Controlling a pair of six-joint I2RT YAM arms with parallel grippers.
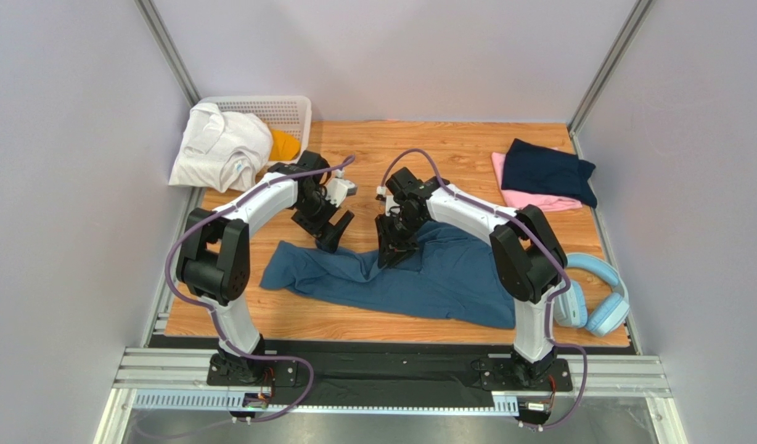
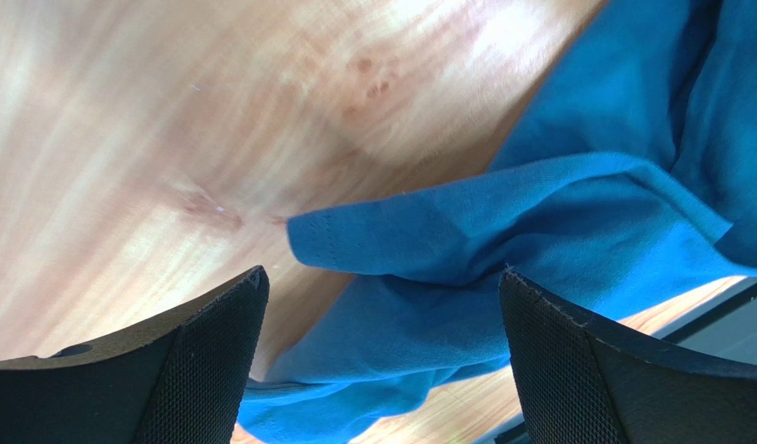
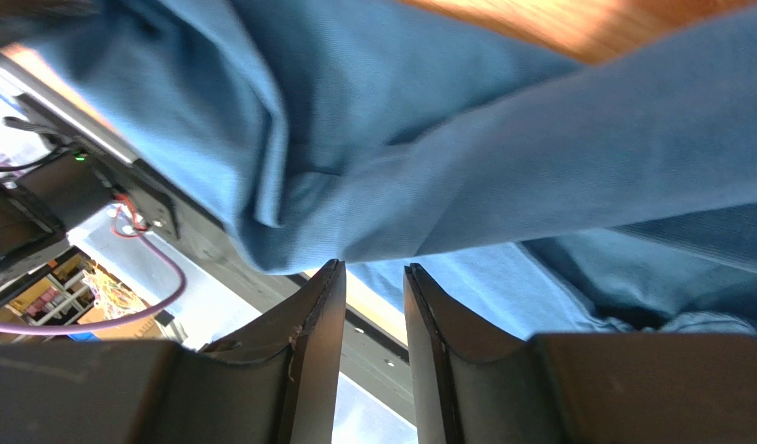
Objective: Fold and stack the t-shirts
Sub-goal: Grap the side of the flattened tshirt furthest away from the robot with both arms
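Teal t-shirt [image 1: 447, 277] lies rumpled, navy shirt [image 1: 547, 171] atop pink [image 1: 532, 199].

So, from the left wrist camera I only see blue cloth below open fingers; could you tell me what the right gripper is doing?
Observer: The right gripper is down on the middle of the blue t-shirt, with its jaws narrowly apart and no cloth visibly between them.
Operator: Thank you. Is anything stacked already?
Observer: Yes, a folded navy t-shirt lies on a pink t-shirt at the far right corner.
Operator: And what is still unfolded?
Observer: A white garment is draped over the basket at the far left, with an orange garment beside it.
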